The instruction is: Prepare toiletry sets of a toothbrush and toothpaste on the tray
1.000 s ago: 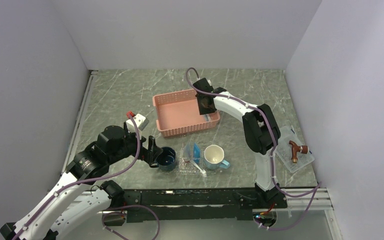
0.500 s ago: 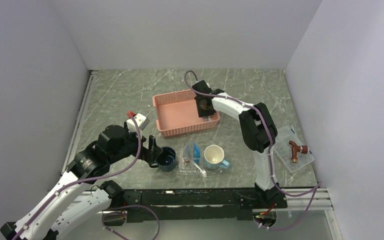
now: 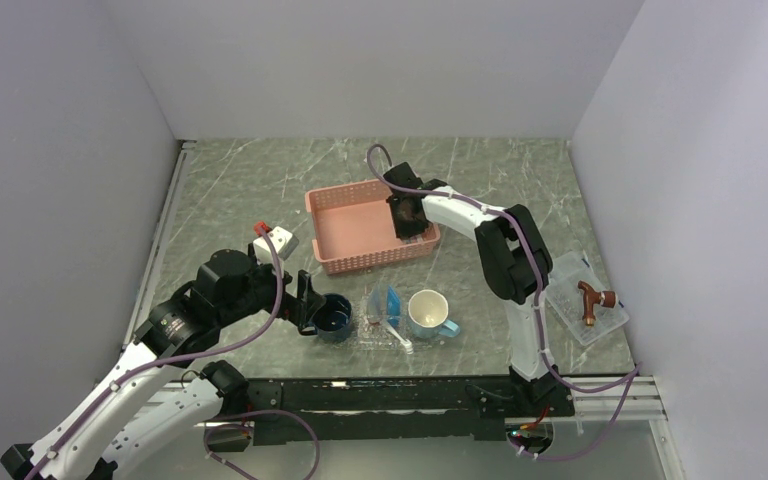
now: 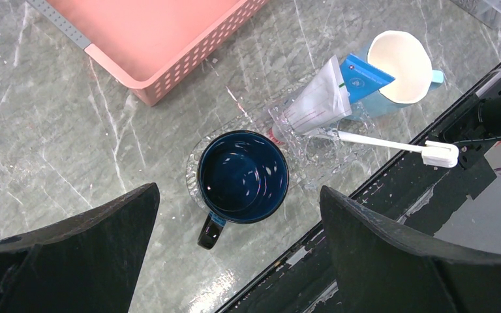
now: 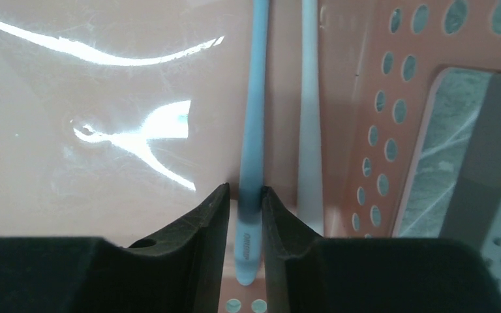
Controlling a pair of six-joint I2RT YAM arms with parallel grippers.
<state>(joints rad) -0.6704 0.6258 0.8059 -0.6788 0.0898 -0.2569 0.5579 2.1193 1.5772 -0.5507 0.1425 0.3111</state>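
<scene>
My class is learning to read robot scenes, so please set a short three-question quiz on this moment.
1. True or false: the left hand is open and holds nothing.
2. What is the right hand closing on? A) a toothbrush B) a toothpaste tube C) a mug
3. Fill in: the right hand is inside the pink ____.
Key: 1 true; 2 A; 3 basket.
</scene>
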